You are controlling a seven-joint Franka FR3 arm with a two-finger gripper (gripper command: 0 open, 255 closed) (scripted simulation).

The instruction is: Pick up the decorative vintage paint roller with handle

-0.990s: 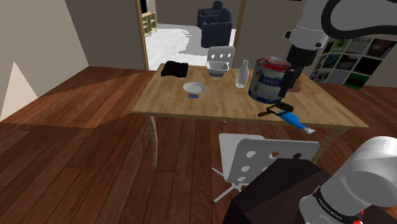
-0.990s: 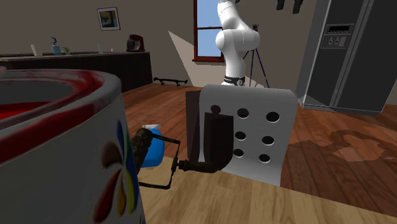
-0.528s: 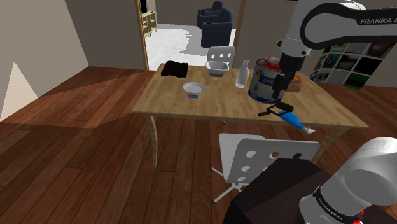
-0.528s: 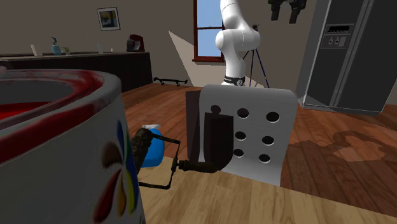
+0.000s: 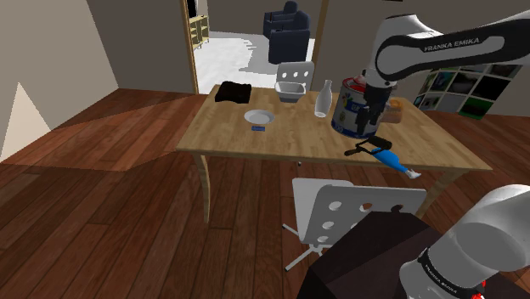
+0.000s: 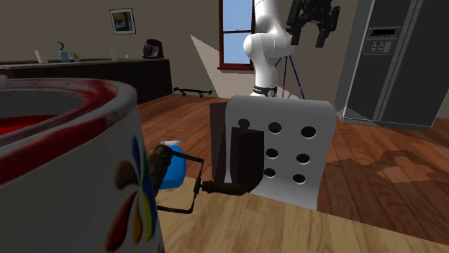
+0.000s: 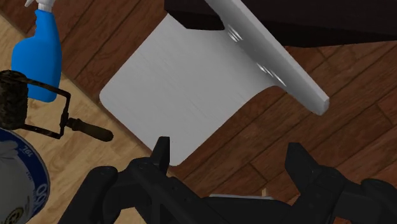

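The paint roller lies on the wooden table near its front edge, with a dark patterned roller head, a wire frame and a dark handle. It rests between a large paint can and a blue spray bottle. In the second exterior view the roller points its handle toward the white chair. My gripper hangs above the roller, in front of the can, and is open with nothing in it. In the wrist view the roller lies off to the side of the open fingers.
A clear bottle, a white basket, a plate and a dark folded cloth stand further along the table. The white perforated chair is tucked at the table's front edge, below the roller. A dark fridge stands behind.
The arm has swung down and the gripper has come lower toward the table, staying open. The roller, can and bottle have not moved.
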